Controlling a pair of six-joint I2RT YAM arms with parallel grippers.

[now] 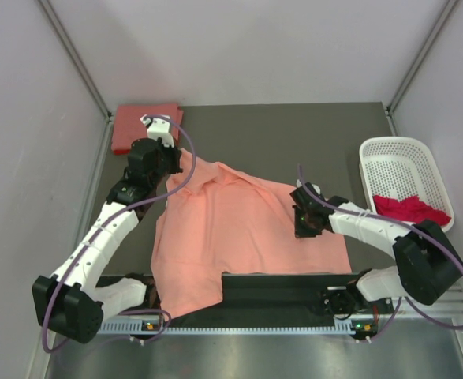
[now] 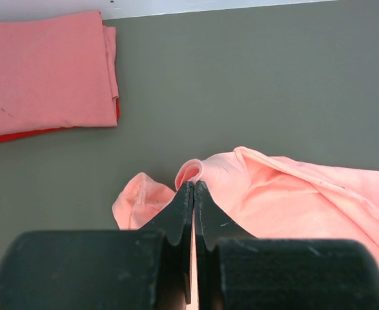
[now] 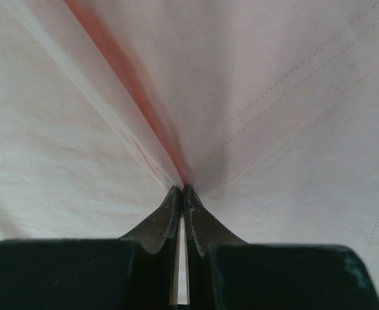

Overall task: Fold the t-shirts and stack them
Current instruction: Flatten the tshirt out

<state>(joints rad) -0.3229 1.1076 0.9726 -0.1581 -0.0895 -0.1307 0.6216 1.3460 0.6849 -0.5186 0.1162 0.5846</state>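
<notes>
While I grip, step: first fold of the salmon-pink t-shirt (image 1: 239, 229), spread mid-table.
Right gripper (image 1: 300, 213): clamped on its right edge.
Left gripper (image 1: 185, 162): clamped on its far-left corner.
Next: lift both together, evenly.
Far corner: folded coral-red tee (image 1: 144, 126).

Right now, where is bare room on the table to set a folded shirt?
Bare: the far strip of table between the folded stack and the white basket, beyond the spread salmon-pink t-shirt. Crowded: both sides of that shirt, under the left arm and right arm.
</notes>
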